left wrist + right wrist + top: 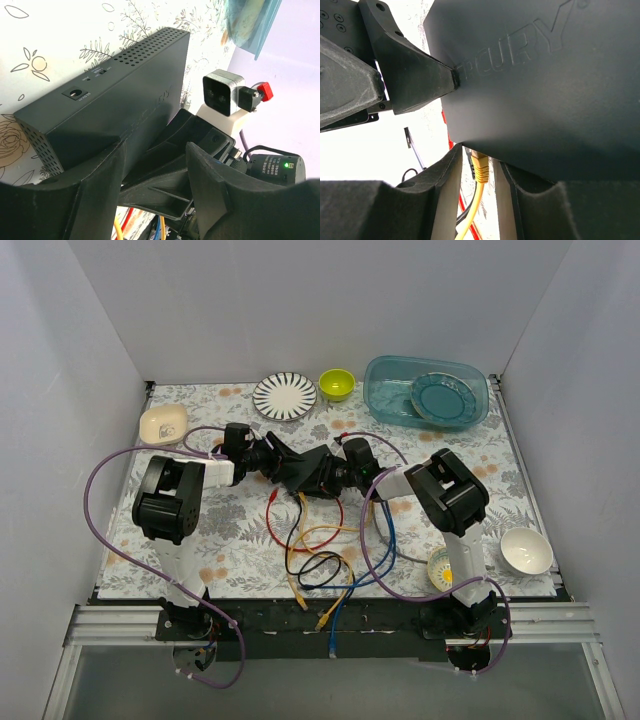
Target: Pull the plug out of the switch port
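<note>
The left tool (155,195) is pressed against the flat face of the switch (115,95). The right tool (477,200) has its fingers closely around the yellow plug (480,167), just under the switch.

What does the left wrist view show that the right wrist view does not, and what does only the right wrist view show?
Only the left wrist view shows the switch's back edge with its round power socket, the vent holes, and the right arm's wrist camera. Only the right wrist view shows a yellow plug between the right pincer's fingers, at the switch's lower edge. Both show the switch's flat black face and the opposite pincer touching it.
</note>
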`<action>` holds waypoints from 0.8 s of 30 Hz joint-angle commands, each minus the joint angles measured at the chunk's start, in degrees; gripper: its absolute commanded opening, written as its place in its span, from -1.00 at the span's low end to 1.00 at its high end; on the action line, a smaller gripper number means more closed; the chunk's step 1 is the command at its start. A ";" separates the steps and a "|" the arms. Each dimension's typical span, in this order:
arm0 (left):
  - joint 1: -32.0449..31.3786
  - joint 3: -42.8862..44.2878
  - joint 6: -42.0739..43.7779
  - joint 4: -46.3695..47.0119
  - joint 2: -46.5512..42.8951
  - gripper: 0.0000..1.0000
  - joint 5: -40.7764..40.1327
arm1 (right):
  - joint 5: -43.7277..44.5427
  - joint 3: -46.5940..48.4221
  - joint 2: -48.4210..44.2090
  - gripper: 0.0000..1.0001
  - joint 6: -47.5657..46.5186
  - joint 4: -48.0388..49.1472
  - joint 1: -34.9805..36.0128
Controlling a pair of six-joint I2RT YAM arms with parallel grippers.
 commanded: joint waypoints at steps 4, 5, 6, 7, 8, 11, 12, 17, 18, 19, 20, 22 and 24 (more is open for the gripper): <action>0.03 -2.70 3.65 -10.03 1.52 0.06 -6.41 | 1.78 -0.95 3.47 -0.29 -4.35 -9.87 1.17; -0.06 -2.78 3.65 -10.03 1.52 0.05 -6.41 | 1.69 -0.95 3.64 -0.33 -4.35 -10.05 1.26; 0.03 -2.70 3.65 -10.03 1.43 0.05 -6.41 | 1.52 -0.87 3.73 -0.45 -4.27 -9.96 1.26; -0.06 -2.78 3.56 -10.03 1.43 0.05 -6.41 | 1.43 -0.87 3.90 -0.49 -4.26 -9.87 1.26; -0.06 -2.87 3.73 -10.03 1.52 0.05 -6.33 | 1.51 -0.87 3.99 -0.53 -4.26 -9.87 1.26; -0.06 -2.70 3.73 -10.12 1.43 0.05 -6.50 | 1.43 -1.04 4.17 -0.64 -4.44 -9.87 1.26; -0.06 -2.70 3.73 -10.12 1.43 0.05 -6.50 | 1.43 -1.04 4.08 -0.67 -4.53 -9.96 1.26; -0.06 -2.61 3.73 -10.12 1.43 0.05 -6.33 | 1.51 -0.78 4.08 -0.74 -6.11 -10.92 1.26; 0.03 -2.70 3.73 -10.12 1.43 0.05 -6.41 | 1.43 -0.86 4.08 -0.76 -6.20 -11.01 1.17; -0.06 -2.70 3.73 -10.12 1.43 0.05 -6.15 | 1.34 -0.95 4.17 -0.77 -6.37 -11.01 1.26; -0.06 -2.78 3.73 -10.12 1.34 0.05 -6.15 | 1.25 -1.13 4.17 -0.78 -6.46 -11.10 1.26; -0.06 -2.96 3.65 -10.03 1.08 0.05 -5.63 | 1.25 -1.22 4.26 -0.86 -6.72 -11.19 1.17; -0.15 -3.66 3.21 -9.24 0.56 0.05 -5.36 | 1.08 -1.22 4.26 -0.96 -7.69 -11.45 1.26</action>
